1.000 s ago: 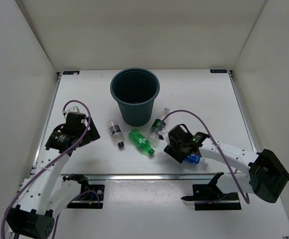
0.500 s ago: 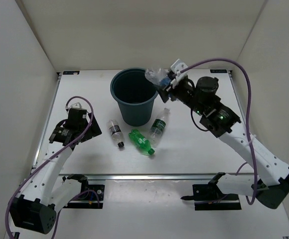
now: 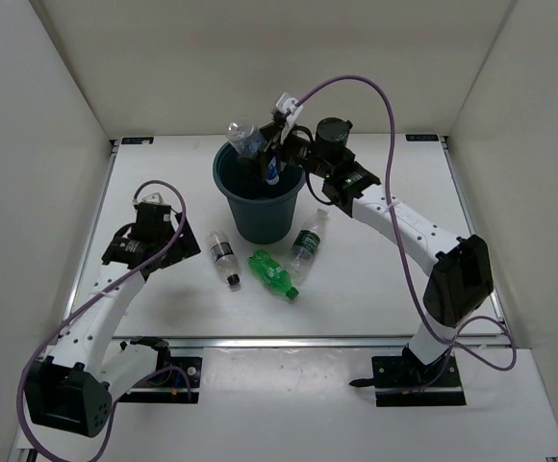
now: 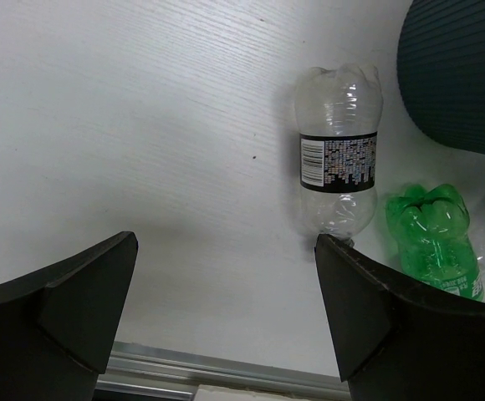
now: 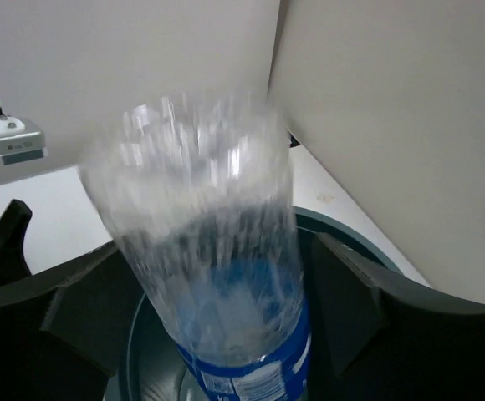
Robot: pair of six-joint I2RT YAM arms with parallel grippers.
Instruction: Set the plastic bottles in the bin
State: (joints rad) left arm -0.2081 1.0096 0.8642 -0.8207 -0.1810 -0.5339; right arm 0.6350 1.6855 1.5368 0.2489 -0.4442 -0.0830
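1 overhead view, 2 close wrist views, all sharing the bin (image 3: 265,218)

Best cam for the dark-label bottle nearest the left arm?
Left wrist: the dark-label bottle lies large and sharp, barcode visible, beside the green bottle. Top external shows it small; right wrist misses it.

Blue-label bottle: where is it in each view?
Top external: blue-label bottle upper centre, tilted above the bin.
Left wrist: not in it.
Right wrist: blue-label bottle centre, blurred.
Shared landmark: bin top right in left wrist, bin below the bottle in right wrist.
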